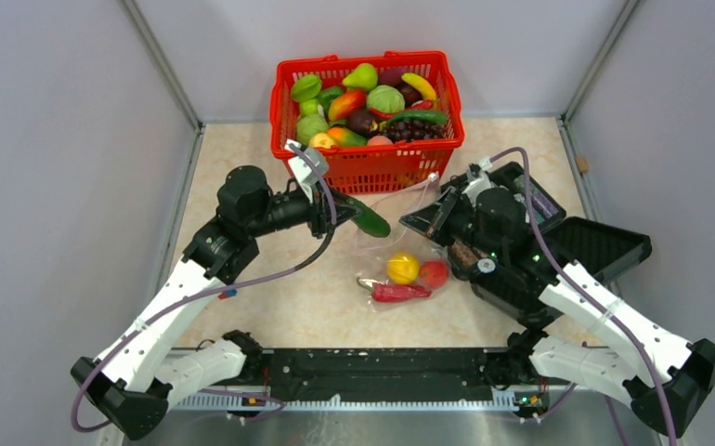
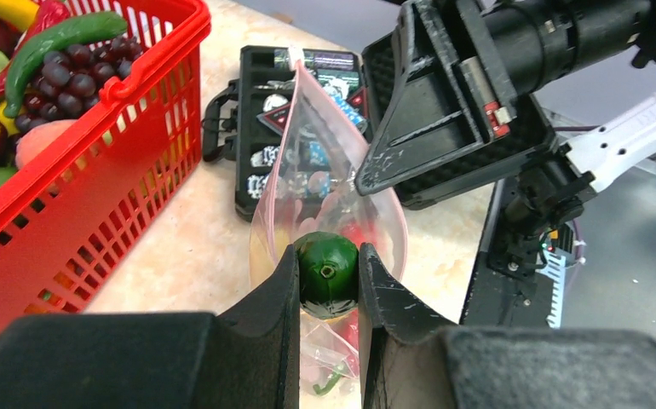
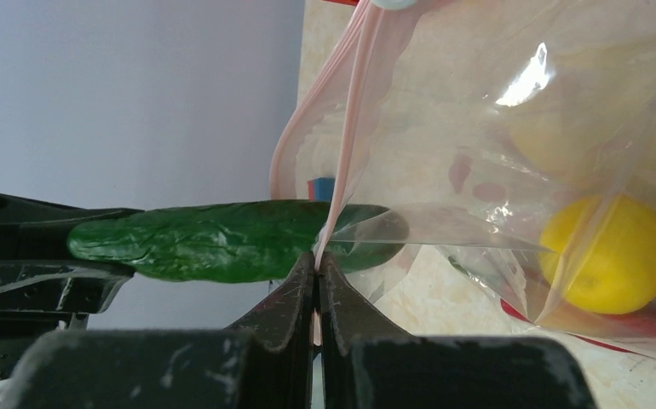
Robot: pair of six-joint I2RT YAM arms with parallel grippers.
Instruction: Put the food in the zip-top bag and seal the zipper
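Observation:
My left gripper (image 2: 328, 277) is shut on a green cucumber (image 1: 365, 218), which lies level and points at the mouth of the zip-top bag (image 1: 400, 251). The cucumber's tip (image 3: 367, 228) sits just inside that mouth. My right gripper (image 3: 317, 264) is shut on the pink zipper (image 3: 342, 162) and holds the mouth edge up and open. Inside the bag lie a yellow lemon (image 1: 402, 268), a red tomato (image 1: 434, 274) and a red chili (image 1: 400, 293). In the left wrist view I see the cucumber's end (image 2: 327, 271) between the fingers, with the open bag (image 2: 307, 183) behind it.
A red lattice basket (image 1: 372, 167) full of more toy fruit and vegetables stands at the back. An open black case (image 1: 595, 243) of small bottles and tools lies to the right, under my right arm. Grey walls close in both sides.

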